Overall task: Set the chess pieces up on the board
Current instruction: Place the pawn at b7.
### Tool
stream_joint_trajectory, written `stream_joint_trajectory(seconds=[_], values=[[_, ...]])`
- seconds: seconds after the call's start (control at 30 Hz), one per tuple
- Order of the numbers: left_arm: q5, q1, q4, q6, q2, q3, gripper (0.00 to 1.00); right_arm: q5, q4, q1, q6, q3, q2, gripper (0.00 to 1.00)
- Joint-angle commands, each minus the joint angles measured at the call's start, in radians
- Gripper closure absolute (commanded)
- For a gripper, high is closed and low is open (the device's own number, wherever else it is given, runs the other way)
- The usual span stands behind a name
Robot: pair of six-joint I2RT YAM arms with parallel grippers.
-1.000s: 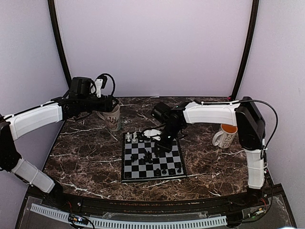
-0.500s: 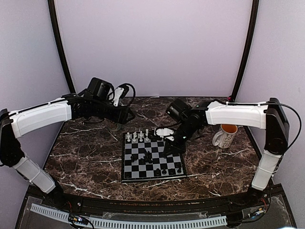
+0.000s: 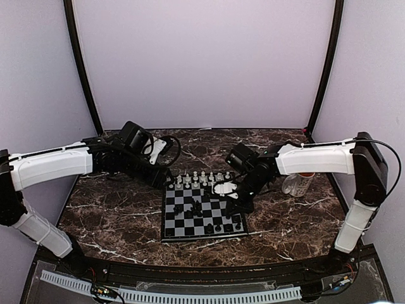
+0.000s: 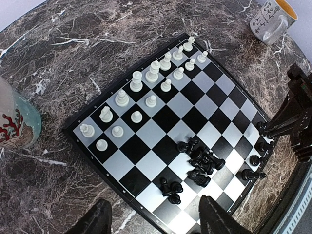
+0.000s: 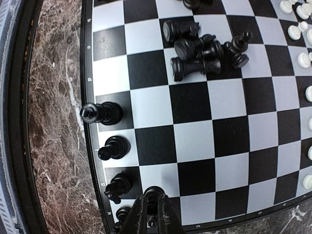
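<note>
Right gripper [image 5: 152,199], nearly closed, probably pinches a black piece [image 5: 153,190] at the board [image 5: 87,73] rim, toppled heap [image 5: 202,48] centreward; left gripper [image 4: 157,210] gapes empty.

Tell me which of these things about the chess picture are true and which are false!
1. The white pieces stand in two rows along one edge of the board. True.
2. All the black pieces are standing up. False: several lie toppled in a heap near the middle of the board.
3. The left gripper is holding a white piece. False: its fingers are spread open with nothing between them.
4. A mug with an orange inside sits off the board. True.
5. That is the only mug. False: a second mug with a red pattern stands off the opposite side of the board.
</note>
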Motion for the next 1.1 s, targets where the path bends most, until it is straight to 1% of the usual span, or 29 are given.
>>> stream_joint_trajectory(seconds=[0.0,0.27,1.07], values=[[-0.002,-0.004,-0.017,0.016,-0.014,0.015,0.37,0.027,0.053,0.0,-0.031,-0.04,-0.026,0.92],[0.006,-0.006,-0.01,0.016,0.035,0.041,0.37,0.015,0.074,0.002,-0.03,-0.046,-0.006,0.91],[-0.004,-0.011,-0.005,0.02,0.048,0.038,0.37,-0.019,0.086,0.003,-0.043,-0.05,0.063,0.88]])
